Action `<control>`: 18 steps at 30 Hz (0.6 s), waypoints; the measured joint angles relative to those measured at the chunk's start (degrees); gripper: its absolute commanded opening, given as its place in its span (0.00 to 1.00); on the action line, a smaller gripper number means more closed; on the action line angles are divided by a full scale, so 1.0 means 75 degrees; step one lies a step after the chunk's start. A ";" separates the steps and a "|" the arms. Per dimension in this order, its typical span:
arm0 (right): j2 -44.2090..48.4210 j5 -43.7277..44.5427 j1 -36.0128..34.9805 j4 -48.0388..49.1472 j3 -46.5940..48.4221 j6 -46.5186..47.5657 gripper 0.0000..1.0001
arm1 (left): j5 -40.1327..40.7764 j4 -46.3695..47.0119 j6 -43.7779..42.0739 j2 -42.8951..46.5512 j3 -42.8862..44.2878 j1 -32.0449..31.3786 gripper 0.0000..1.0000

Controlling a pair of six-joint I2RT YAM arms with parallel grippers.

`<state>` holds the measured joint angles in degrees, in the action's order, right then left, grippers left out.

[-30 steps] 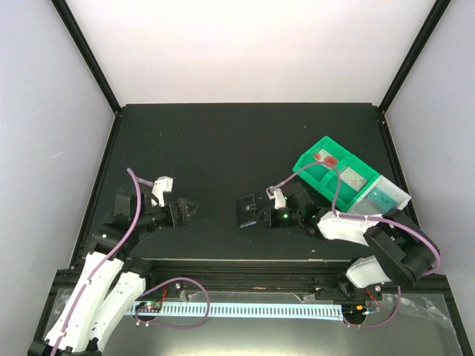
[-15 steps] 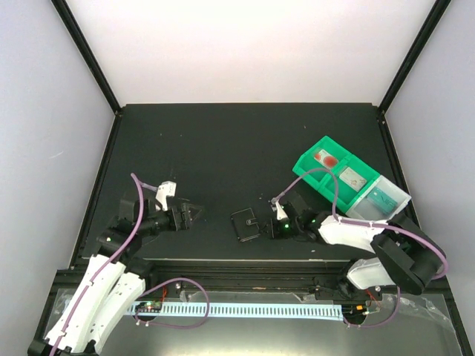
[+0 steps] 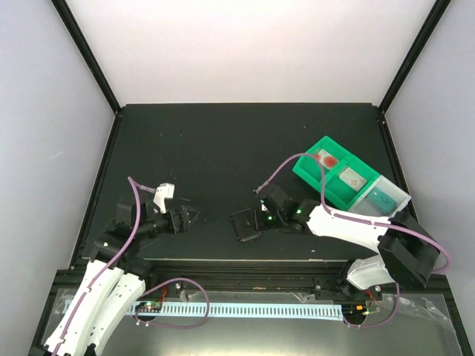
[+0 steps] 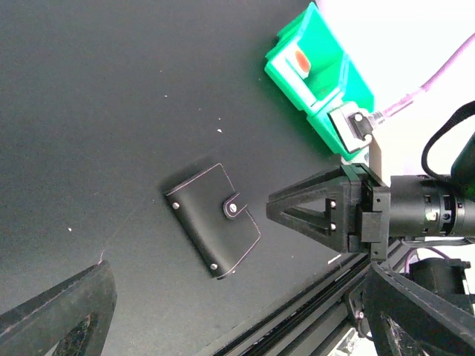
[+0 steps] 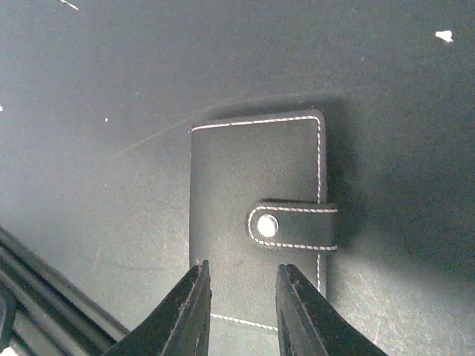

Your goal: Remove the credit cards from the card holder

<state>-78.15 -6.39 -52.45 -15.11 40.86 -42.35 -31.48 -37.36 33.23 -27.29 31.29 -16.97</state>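
Card holder [image 5: 256,215] — just beyond right hand [image 5: 242,271]

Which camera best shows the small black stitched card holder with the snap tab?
Right wrist view: the black card holder fills the frame, closed, tab snapped. Left wrist view shows it whole but smaller; top external shows only a tiny dark shape.

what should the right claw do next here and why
Probably lower the right claw over the card holder. Its jaws stand apart with nothing between them, the card holder lies shut and snapped on the table, and the credit cards are still to be taken out.
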 measured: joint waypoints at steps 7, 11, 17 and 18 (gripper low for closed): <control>-0.0927 0.0764 -0.0469 -0.0662 0.0860 0.0087 0.25 | 0.0029 -0.0058 0.0000 0.0195 0.0000 0.0000 0.93; -0.1329 0.1026 -0.0548 -0.0898 0.1078 0.0169 0.25 | 0.0029 -0.0105 0.0000 0.0262 -0.0006 0.0000 0.93; -0.1760 0.1204 -0.0618 -0.1078 0.1378 0.0221 0.27 | 0.0029 -0.0184 0.0000 0.0291 -0.0006 0.0000 0.93; -0.1827 0.1221 -0.0632 -0.1090 0.1419 0.0233 0.27 | 0.0029 -0.0201 0.0000 0.0294 -0.0006 0.0000 0.93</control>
<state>-91.85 2.76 -57.19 -23.29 51.51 -40.60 -31.27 -38.87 33.23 -25.08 31.24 -16.97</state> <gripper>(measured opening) 0.258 0.933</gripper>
